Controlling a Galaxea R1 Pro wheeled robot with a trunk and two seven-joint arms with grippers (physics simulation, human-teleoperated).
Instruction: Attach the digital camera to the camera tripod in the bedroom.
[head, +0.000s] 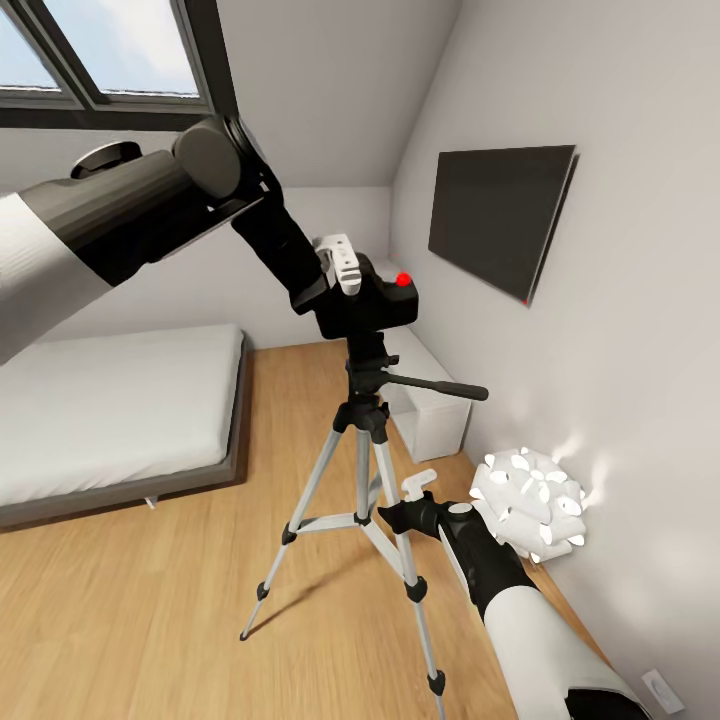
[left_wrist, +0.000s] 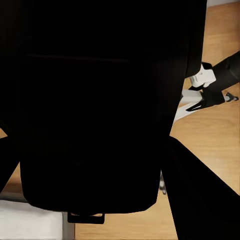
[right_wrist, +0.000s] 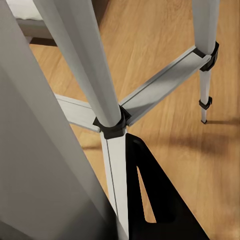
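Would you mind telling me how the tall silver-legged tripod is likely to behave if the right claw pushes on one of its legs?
The tall silver-legged tripod looks thin and light, so it would probably slide on the smooth wood floor rather than resist. With the black boxy camera at its head it seems top-heavy and might tip. The grey cross braces should keep the legs fairly stiff.

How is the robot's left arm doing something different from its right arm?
The left gripper is raised high and holds the digital camera over the head of the camera tripod; the right gripper is low, next to a tripod leg. The left is shut on the camera, whereas I cannot tell whether the right is open or shut. Both arms are white with black ends.
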